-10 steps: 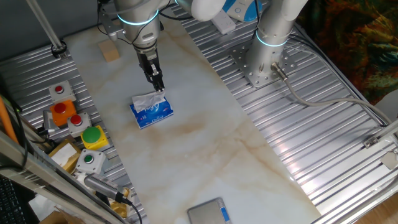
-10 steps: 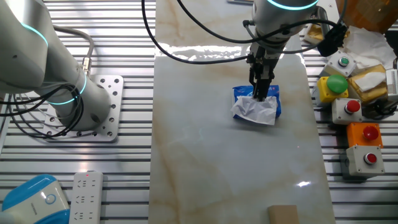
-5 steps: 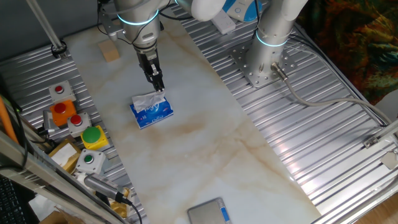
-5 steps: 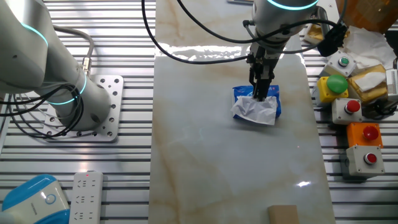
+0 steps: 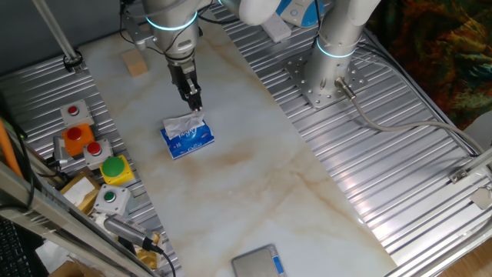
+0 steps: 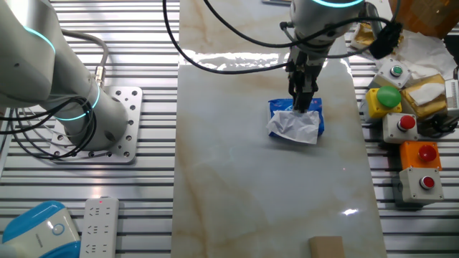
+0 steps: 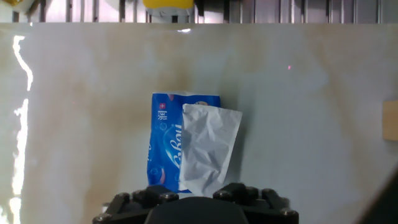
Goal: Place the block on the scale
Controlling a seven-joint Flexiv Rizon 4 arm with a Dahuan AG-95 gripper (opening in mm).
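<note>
1. Tool (image 5: 196,104) first: it hangs from the arm, pointing down well above the tissue pack (image 5: 187,135). Its fingers look drawn close together with nothing between them, though from both fixed views they are too small and dark for me to be sure, so I cannot tell how narrow the gap is.
2. From the other fixed view the tool (image 6: 303,102) sits right over the crumpled white tissue (image 6: 294,126) that sticks out of the pack's opening; whether it touches the tissue I cannot tell.
3. Hand view shows the pack (image 7: 176,142) lying flat on the bench (image 7: 298,112), blue with white print, one white tissue (image 7: 208,149) pulled half out and lying across its right side.
4. Block (image 5: 135,65) is well apart from the tool, lying on the marble bench (image 5: 254,169) near its far left corner, close to the ribbed metal edge. In the other fixed view it shows at the bottom edge (image 6: 326,248), and in the hand view as a tan sliver at the right border (image 7: 390,121).
5. Scale (image 5: 256,262) lies at the opposite end of the bench, partly cut off by the frame, blue strip on its right side, nothing resting on it.
6. Beside the bench, a cluster of button boxes (image 5: 91,146) with red, orange and green buttons sits on the ribbed metal.
</note>
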